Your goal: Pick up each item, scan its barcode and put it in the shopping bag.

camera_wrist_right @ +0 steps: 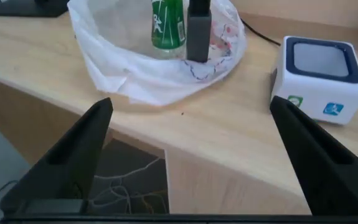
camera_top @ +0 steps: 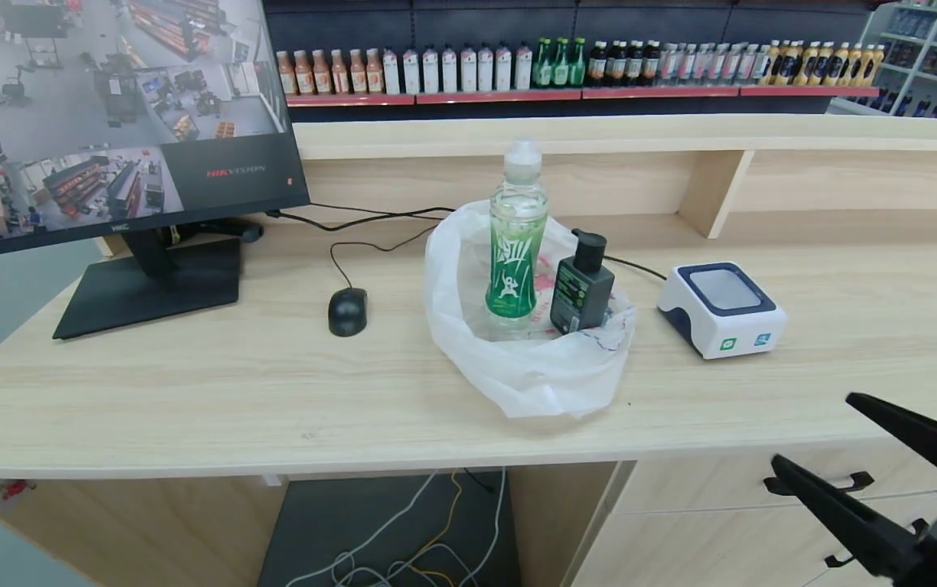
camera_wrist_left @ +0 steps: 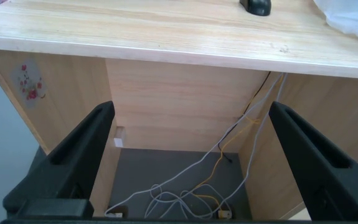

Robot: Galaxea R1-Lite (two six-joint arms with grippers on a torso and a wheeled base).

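2 bottles in the bag, both pincers released

The white shopping bag sits open on the desk, its rim slumped down around what it holds. Inside stand 2 items, both upright: a clear bottle with a green label and, just beside it on the scanner's side, a dark pump bottle. The two look to be touching or nearly so. The barcode scanner, white with a dark-rimmed window on top, rests on the desk near the bag but apart from it. On the bag's other side lie a black mouse and, farther off, a monitor on its stand.

The right pincer hangs off the front edge of the desk, higher than the desk top, fingers spread wide and gripping nothing. The left pincer is likewise spread and empty, held above the height of the desk top and facing the opening underneath, where loose cables lie
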